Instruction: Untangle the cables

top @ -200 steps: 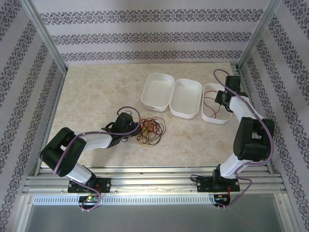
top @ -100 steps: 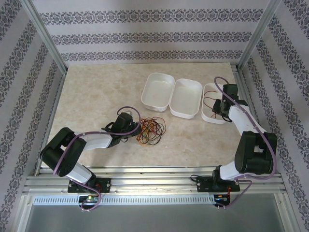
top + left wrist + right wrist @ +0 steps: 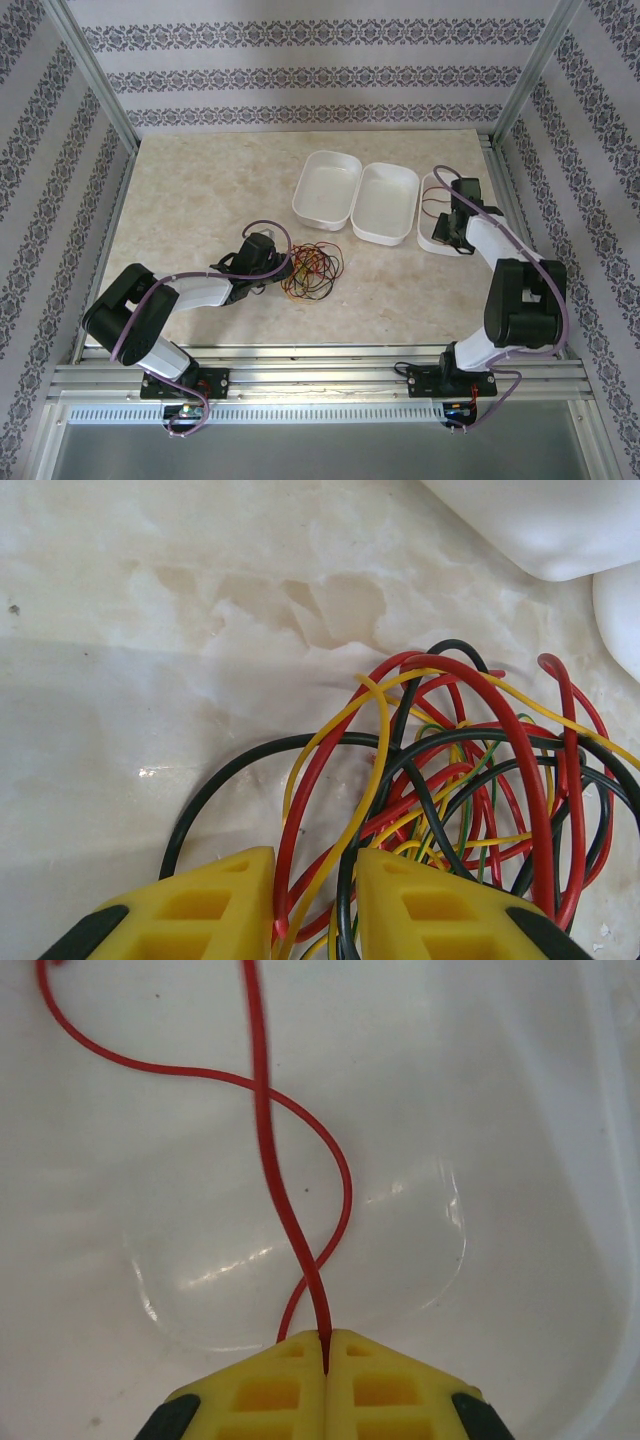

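Desk [image 3: 200,200] of pale marble carries three white tubs [image 3: 385,203] in a far row. Nearer lies a tangle of red, yellow and dark cables [image 3: 450,780], just right of the left pincer [image 3: 315,865]. Its fingers stand parted, with strands running between them. Inside the rightmost tub [image 3: 500,1110], the right pincer [image 3: 325,1338] is pressed together on a single red cable [image 3: 265,1110].
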Controlling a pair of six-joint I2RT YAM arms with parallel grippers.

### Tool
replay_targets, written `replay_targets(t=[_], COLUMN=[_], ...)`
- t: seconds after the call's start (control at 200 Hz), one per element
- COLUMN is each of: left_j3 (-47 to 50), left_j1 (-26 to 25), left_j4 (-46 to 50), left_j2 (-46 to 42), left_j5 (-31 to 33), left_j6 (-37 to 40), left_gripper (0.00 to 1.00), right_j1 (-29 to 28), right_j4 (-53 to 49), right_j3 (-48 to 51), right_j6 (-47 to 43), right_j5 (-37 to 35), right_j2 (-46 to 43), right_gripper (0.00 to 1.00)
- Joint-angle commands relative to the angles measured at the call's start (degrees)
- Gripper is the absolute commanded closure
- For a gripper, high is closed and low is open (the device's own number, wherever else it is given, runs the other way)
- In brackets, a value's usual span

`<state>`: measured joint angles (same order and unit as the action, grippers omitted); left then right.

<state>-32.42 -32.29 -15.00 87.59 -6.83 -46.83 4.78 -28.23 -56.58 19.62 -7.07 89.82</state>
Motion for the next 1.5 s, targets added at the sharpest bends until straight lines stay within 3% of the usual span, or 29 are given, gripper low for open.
replay_targets(t=[0.0, 0.46, 0.715, 1.014, 1.229, 1.494], left_j3=[0.75, 0.26, 0.26, 0.78, 0.94, 1.39], left_j1=[-0.40, -0.40, -0.40, -0.40, -0.42, -0.45], left_j4=[0.08, 0.48, 0.98, 1.95, 4.36, 5.27], left_j2=[-1.35, -1.37, -2.67, -4.03, -5.82, -6.25], left_j5=[0.83, 0.87, 1.12, 1.91, 2.70, 2.75], left_j6=[-0.98, -0.73, 0.14, 0.20, 0.55, 0.36], left_gripper=[0.73, 0.71, 0.67, 0.66, 0.66, 0.66], right_j1=[1.56, 3.49, 3.49, 2.41, -6.84, -28.72], right_j4=[-1.23, -5.01, -7.68, -10.85, -12.11, -11.98], right_j3=[-3.69, -8.92, -8.24, -7.54, -6.52, -4.77], right_j6=[-1.66, -2.06, -1.93, -1.60, 0.36, 7.72], right_j5=[-2.44, 1.16, -0.91, -3.17, -1.58, -0.49], right_j2=[2.89, 7.51, -0.82, -11.43, -19.60, -20.84], right_gripper=[0.99, 0.85, 0.61, 0.52, 0.53, 0.58])
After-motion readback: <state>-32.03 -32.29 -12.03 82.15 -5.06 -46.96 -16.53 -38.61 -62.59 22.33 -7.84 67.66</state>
